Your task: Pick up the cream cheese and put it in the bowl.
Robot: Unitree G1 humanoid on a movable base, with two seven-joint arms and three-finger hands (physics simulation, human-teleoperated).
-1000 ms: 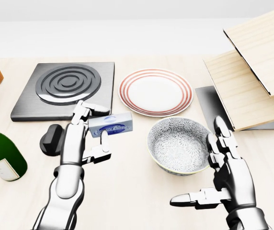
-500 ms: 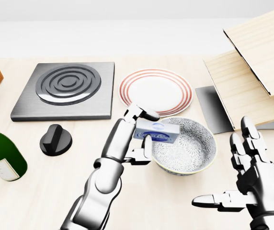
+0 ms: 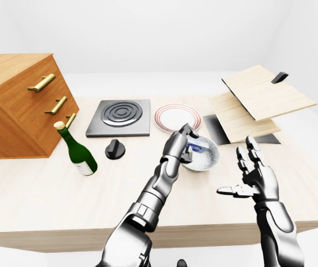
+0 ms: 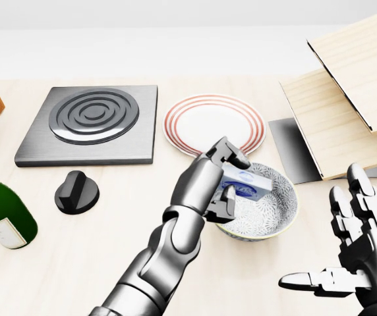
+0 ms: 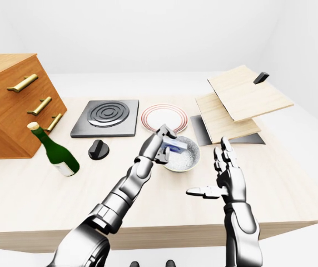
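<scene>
The cream cheese (image 4: 247,184) is a small white and blue box, tilted, held just over the inside of the patterned bowl (image 4: 274,212) in the head view. My left hand (image 4: 225,175) is shut on the box, its fingers wrapped over the box's left end above the bowl's left rim. My right hand (image 4: 347,257) is open and empty, at the lower right, clear of the bowl. The box's left end is hidden by my fingers.
A red-rimmed plate (image 4: 213,125) lies above the bowl. A stove plate (image 4: 93,122) and black knob (image 4: 76,191) are to the left, with a green bottle (image 4: 0,214). Wooden boards (image 4: 347,105) stand at the right. A drawer cabinet (image 3: 17,103) is far left.
My left hand carried the cream cheese rightward from beside the stove plate to over the bowl and lowered it inside the rim. My right hand drew back toward the lower right.
</scene>
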